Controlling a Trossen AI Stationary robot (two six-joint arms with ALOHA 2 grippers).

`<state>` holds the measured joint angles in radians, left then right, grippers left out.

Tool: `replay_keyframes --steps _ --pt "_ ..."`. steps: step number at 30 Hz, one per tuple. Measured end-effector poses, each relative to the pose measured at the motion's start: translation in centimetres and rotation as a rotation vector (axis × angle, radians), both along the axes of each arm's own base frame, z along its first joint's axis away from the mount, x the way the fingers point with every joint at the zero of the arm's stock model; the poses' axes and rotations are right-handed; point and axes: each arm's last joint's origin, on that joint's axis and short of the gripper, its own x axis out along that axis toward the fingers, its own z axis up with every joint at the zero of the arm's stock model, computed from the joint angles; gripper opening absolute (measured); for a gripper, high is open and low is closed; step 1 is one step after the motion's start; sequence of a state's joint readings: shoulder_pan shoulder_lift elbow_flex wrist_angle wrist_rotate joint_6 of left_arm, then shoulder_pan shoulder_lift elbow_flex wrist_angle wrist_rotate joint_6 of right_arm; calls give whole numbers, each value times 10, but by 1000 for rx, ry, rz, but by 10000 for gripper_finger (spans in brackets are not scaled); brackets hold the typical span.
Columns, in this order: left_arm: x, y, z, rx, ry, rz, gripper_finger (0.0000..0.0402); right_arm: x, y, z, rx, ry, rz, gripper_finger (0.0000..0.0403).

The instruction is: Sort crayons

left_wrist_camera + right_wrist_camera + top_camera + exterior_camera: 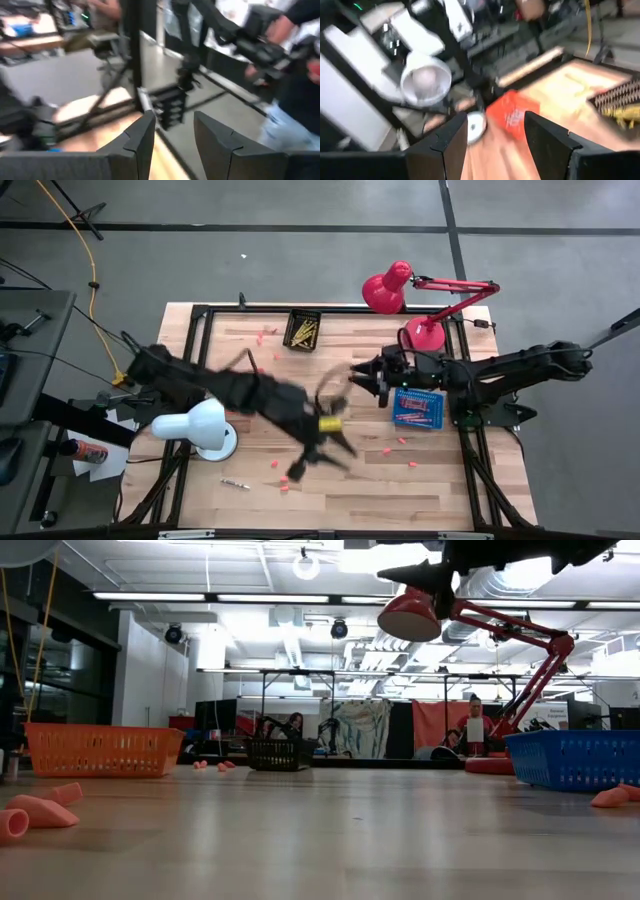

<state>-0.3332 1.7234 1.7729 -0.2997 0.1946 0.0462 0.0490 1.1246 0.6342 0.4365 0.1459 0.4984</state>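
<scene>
High view: the wooden tabletop (pixel 340 480) carries a black basket (pixel 302 329) of yellow crayons (pixel 303 333) at its far edge and a blue basket (pixel 418 409) at the right, likely sorting bins by colour. The left pincer (pixel 335 442), blurred mid-table, and right pincer (pixel 372 377), beside the blue basket, both stand spread and empty; pink bits (pixel 402 441) lie scattered.

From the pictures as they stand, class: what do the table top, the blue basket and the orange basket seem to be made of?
Table top: light wood, apparently planks; grain and seams show, with a soft sheen in the low view.
Blue basket: probably moulded plastic; its wall is a uniform lattice of small openings.
Orange basket: likely the same plastic; identical lattice wall and solid rim.
</scene>
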Motion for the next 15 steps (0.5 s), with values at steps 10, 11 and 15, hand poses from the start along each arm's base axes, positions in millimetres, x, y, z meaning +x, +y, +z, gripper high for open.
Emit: replay_keyframes --steps 10,11,15 --pt "-18 -103 -50 292 259 -9 124 -3 14 -16 73 167 79 188" --pt "-22 -109 -55 344 267 -9 124 -4 15 -16 72 169 85 188" --pt "-39 -128 -76 529 350 -32 124 -4 18 -18 68 180 89 188"
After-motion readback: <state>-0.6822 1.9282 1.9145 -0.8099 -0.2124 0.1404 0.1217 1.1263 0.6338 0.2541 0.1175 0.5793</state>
